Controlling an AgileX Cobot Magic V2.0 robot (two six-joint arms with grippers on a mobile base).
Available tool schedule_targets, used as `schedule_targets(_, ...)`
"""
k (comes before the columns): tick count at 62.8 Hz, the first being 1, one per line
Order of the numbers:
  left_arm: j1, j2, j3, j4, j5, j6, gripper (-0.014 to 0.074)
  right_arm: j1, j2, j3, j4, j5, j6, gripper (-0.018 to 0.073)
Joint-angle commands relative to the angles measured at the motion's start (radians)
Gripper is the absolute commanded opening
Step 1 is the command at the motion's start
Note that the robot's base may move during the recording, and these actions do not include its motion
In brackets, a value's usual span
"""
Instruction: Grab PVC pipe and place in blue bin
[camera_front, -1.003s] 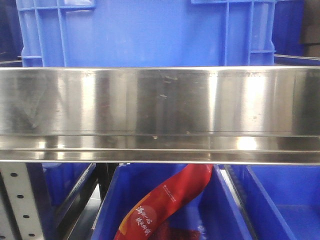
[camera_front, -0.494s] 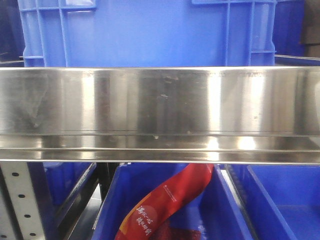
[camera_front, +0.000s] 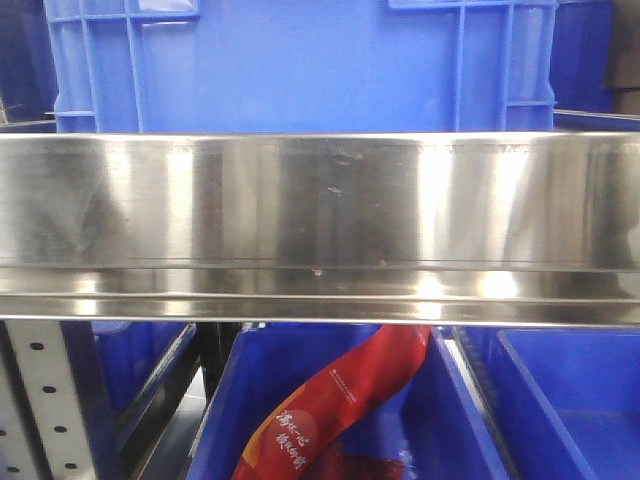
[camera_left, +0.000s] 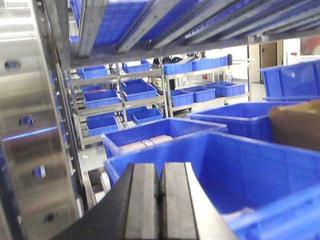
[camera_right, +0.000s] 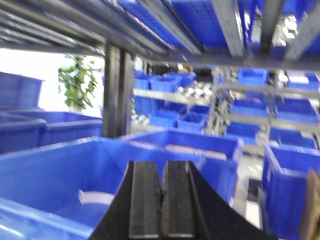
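My left gripper (camera_left: 160, 172) is shut with nothing between its pads, pointing over the rim of a large blue bin (camera_left: 240, 165). A pale object (camera_left: 245, 215) shows low in that bin, too blurred to name. My right gripper (camera_right: 162, 170) is also shut and empty, above another blue bin (camera_right: 60, 150). A white curved piece (camera_right: 95, 196), possibly the PVC pipe, lies on that bin's floor to the left of the fingers. Neither gripper shows in the front view.
A wide steel shelf beam (camera_front: 320, 225) fills the front view, with a blue crate (camera_front: 300, 65) above it. Below, a blue bin (camera_front: 225, 400) holds a red packet (camera_front: 330, 405). A perforated steel upright (camera_left: 30, 130) stands close on the left. A cardboard box (camera_left: 295, 125) sits at right.
The front view has drifted a little, so the crate and shelf beam sit slightly further right in the frame. Nothing was picked up or let go.
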Motion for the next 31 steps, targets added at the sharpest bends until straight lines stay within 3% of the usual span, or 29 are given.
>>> schedule_targets(1, -0.004, -0.04, 0.038, -0.007, 0.001, -0.013, -0.0111, 0.0, -0.009, 0.029, 0.017, -0.079, -0.001, -0.0163)
schedule_targets(16, 0.003, -0.106, 0.124, -0.009, 0.003, -0.013, -0.0111, 0.0, -0.009, 0.096, 0.052, -0.156, -0.001, -0.0163)
schedule_targets(31, 0.166, -0.171, 0.137, -0.015, 0.066, -0.013, -0.0111, 0.0, -0.052, 0.17, 0.052, -0.216, -0.001, -0.0163)
